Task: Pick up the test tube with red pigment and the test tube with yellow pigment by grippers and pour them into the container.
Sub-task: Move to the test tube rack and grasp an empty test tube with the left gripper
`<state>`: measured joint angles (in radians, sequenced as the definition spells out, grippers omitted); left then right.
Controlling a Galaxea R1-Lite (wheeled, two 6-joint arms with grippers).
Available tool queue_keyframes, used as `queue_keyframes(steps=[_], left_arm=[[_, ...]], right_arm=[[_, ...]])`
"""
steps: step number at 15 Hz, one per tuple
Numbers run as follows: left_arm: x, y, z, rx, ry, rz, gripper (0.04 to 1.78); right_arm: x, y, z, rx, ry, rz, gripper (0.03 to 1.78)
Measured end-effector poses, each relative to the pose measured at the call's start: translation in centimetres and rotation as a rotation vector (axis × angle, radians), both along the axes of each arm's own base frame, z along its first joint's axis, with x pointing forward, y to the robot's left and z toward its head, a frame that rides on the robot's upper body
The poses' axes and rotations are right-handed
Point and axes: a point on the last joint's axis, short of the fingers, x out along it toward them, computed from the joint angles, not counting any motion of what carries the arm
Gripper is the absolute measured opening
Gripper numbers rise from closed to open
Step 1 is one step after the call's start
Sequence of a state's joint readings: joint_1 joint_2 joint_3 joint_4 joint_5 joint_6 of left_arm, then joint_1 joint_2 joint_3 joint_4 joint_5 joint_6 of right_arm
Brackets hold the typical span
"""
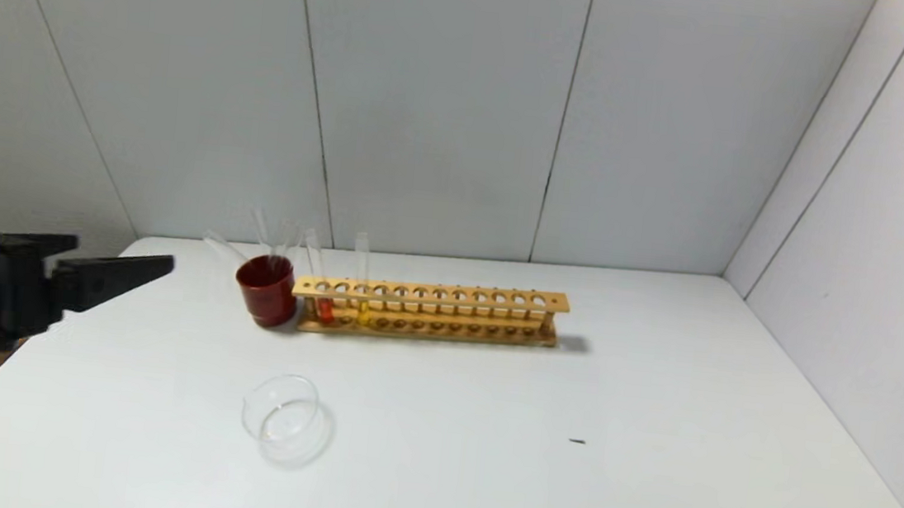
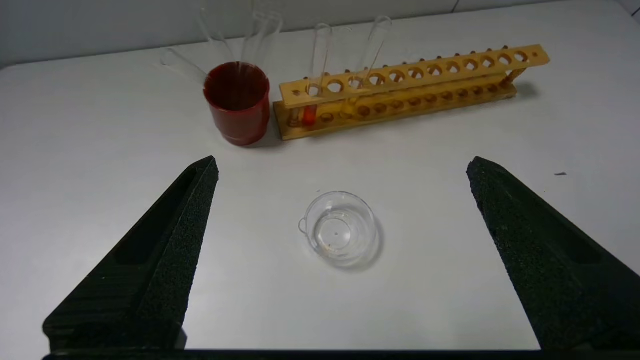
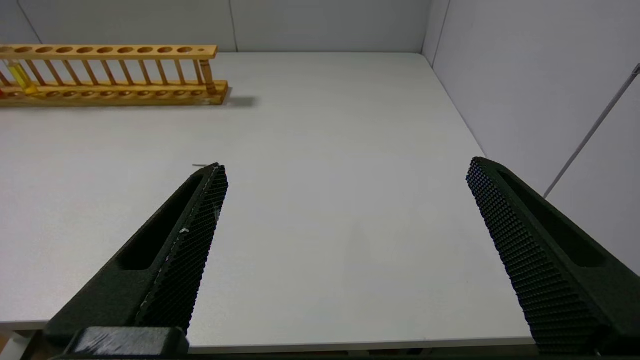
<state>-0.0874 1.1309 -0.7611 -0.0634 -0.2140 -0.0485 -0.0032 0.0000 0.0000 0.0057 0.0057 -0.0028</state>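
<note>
**Ana:** Glass everywhere, so mind yourself. Your left gripper hangs over the table's left edge, jaws spread wide and holding nothing. From the head view it sits at about nine o'clock of the wooden rack.

**Ben:** And the test tube with red pigment?

**Ana:** It stands in the rack near the left end, just beside the dark red cup. The test tube with yellow pigment stands a couple of holes along. Both lean a little in their holes.

**Ben:** So you have close neighbours on either side.

**Ana:** Exactly. Come in crooked and a finger could clip the cup or the colourless tubes leaning in it. Those look ready to topple.

**Ben:** Squeeze?

**Ana:** Thin round glass, I judge: grip too low or off-centre and it may slip or swing, spilling pigment before you reach the container.

**Ben:** Where is that?

**Ana:** At six o'clock of the cup, well apart from the rack, on bare table. It is shallow and small, so a fast tilt could overshoot the rim.

**Ben:** Right side?

**Ana:** Your right gripper waits over the table's near right part, jaws wide, nothing between them. If you lift the rack with the tube, it slides.
</note>
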Motion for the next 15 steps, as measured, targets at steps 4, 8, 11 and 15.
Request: queue_keyframes(steps=[4, 8, 11, 15], left_arm=[[6.7, -1.6, -2.4, 0.011, 0.095, -0.044, 1.75], [11.9, -3.0, -4.9, 0.027, 0.161, -0.046, 1.75], [14.9, -4.2, -6.8, 0.053, 0.21, -0.02, 1.75], [17.6, -5.3, -8.6, 0.043, 0.258, -0.023, 1.75]], right_arm=[[0.0, 0.0, 0.0, 0.0, 0.0, 0.0, 1.75], [0.0, 0.0, 0.0, 0.0, 0.0, 0.0, 1.75], [0.0, 0.0, 0.0, 0.0, 0.0, -0.001, 1.75], [0.0, 0.0, 0.0, 0.0, 0.0, 0.0, 1.75]])
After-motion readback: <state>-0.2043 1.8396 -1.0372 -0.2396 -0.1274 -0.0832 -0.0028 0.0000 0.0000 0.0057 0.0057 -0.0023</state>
